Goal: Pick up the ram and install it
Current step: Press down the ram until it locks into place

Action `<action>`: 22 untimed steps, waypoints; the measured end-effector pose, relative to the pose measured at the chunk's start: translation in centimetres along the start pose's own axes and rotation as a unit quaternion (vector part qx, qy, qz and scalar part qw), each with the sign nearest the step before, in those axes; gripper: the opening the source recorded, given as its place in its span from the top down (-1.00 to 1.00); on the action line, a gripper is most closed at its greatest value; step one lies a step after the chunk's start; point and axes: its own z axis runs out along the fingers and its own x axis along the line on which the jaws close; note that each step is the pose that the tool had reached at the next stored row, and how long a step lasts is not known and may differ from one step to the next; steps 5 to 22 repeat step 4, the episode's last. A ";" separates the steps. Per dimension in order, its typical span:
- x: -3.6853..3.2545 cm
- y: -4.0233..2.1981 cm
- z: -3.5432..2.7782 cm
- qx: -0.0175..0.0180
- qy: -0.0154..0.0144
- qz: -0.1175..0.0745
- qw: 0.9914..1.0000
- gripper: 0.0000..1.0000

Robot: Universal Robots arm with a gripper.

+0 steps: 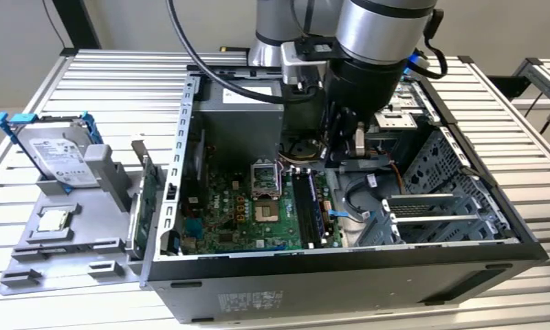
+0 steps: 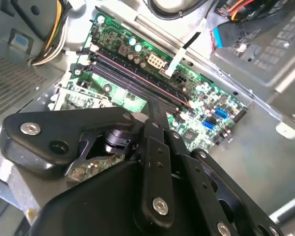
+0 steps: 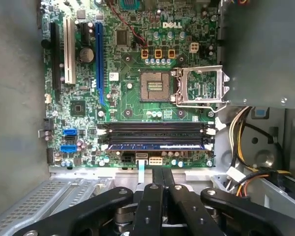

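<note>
The ram (image 3: 157,146), a slim dark blue strip, sits edge-on in the black motherboard slot nearest my gripper, beside the other slots (image 3: 156,130). The ram slots (image 1: 304,206) run along the green motherboard inside the open computer case (image 1: 348,275). My gripper (image 3: 162,173) hangs just off the board's edge next to the ram, fingers (image 3: 156,189) pressed together with nothing between them. In the exterior view the gripper (image 1: 337,161) hovers over the far end of the slots. In the second wrist view a fingertip (image 2: 155,105) reaches to the slots (image 2: 137,73); whether it touches, I cannot tell.
The open processor socket (image 3: 157,86) lies beyond the slots. A metal drive cage (image 1: 440,199) and cable bundles (image 3: 246,182) crowd the case. Outside on the exterior view's left, a grey tray (image 1: 36,254) holds a hard drive (image 1: 55,155), a small silver chip (image 1: 53,220) and a green board (image 1: 146,206).
</note>
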 end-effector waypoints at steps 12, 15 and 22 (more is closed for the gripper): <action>0.00 0.00 -0.08 0.000 0.000 0.000 1.000 1.00; 0.00 0.00 -0.08 0.000 0.000 0.000 1.000 1.00; 0.00 0.00 -0.08 0.000 0.000 0.000 1.000 1.00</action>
